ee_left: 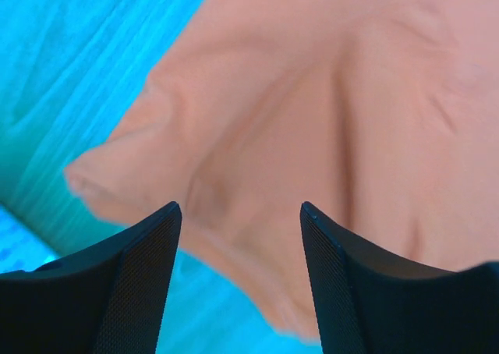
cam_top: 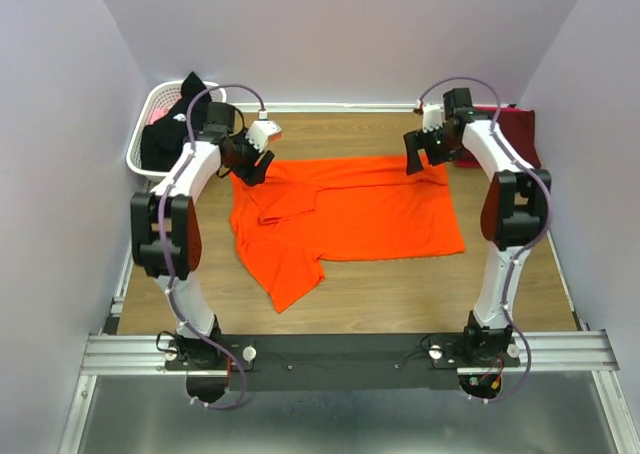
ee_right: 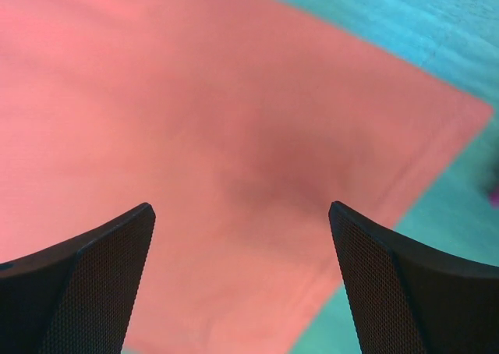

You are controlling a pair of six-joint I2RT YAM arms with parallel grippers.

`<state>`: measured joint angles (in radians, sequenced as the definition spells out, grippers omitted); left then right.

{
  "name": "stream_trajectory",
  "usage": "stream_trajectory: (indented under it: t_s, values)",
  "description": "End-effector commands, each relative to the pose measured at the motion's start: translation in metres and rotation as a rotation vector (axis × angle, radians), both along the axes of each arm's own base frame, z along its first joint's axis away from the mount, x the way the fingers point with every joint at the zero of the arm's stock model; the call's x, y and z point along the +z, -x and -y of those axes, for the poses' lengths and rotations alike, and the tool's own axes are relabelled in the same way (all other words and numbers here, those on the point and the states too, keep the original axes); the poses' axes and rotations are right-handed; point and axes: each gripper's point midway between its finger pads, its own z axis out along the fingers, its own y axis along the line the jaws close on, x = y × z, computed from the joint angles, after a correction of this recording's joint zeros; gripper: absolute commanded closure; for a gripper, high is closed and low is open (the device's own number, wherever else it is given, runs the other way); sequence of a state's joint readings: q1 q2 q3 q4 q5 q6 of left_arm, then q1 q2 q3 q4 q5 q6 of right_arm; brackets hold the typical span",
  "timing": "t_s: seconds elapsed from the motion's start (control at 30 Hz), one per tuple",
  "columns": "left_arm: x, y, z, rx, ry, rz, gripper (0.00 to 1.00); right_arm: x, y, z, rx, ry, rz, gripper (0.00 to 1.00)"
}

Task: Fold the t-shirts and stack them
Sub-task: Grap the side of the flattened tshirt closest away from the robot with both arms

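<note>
The bright orange t-shirt [cam_top: 345,214] lies spread on the wooden table, partly folded, with a sleeve pointing to the near left. My left gripper [cam_top: 252,169] hovers over the shirt's far left corner, jaws apart, nothing between them; its wrist view shows wrinkled orange cloth [ee_left: 312,112] below. At the shirt's far right corner my right gripper [cam_top: 418,159] stands open, with flat orange cloth [ee_right: 218,136] under it. A dark maroon t-shirt [cam_top: 512,129] lies at the far right. A black t-shirt [cam_top: 170,124] hangs in the basket.
A white slotted basket [cam_top: 143,144] stands at the far left corner against the wall. Purple walls close in the table on three sides. A metal rail [cam_top: 340,352] with both arm bases runs along the near edge.
</note>
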<state>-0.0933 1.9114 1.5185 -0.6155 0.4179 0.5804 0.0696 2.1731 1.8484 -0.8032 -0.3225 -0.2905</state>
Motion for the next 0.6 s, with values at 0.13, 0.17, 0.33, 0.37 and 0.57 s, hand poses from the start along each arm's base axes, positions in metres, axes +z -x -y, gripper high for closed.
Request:
stream_trajectory:
  t_s: [0.13,0.17,0.33,0.37,0.57]
  values:
    - [0.045,0.121,0.005,-0.309,-0.002,0.047,0.29,0.065,0.104,0.003,0.336,0.020,0.006,0.05]
    - [0.028,0.143,0.002,-0.321,-0.004,-0.008,0.29,0.060,0.118,0.005,0.355,0.032,-0.026,0.06]
    - [0.000,0.187,-0.008,-0.374,-0.098,-0.027,0.36,0.022,0.178,0.030,0.454,0.155,-0.121,0.25]
    - [-0.012,0.195,-0.010,-0.376,-0.117,-0.043,0.40,0.020,0.181,0.032,0.459,0.170,-0.111,0.27]
    - [-0.036,0.213,-0.007,-0.420,-0.213,-0.050,0.43,-0.011,0.204,0.042,0.500,0.263,-0.118,0.41]
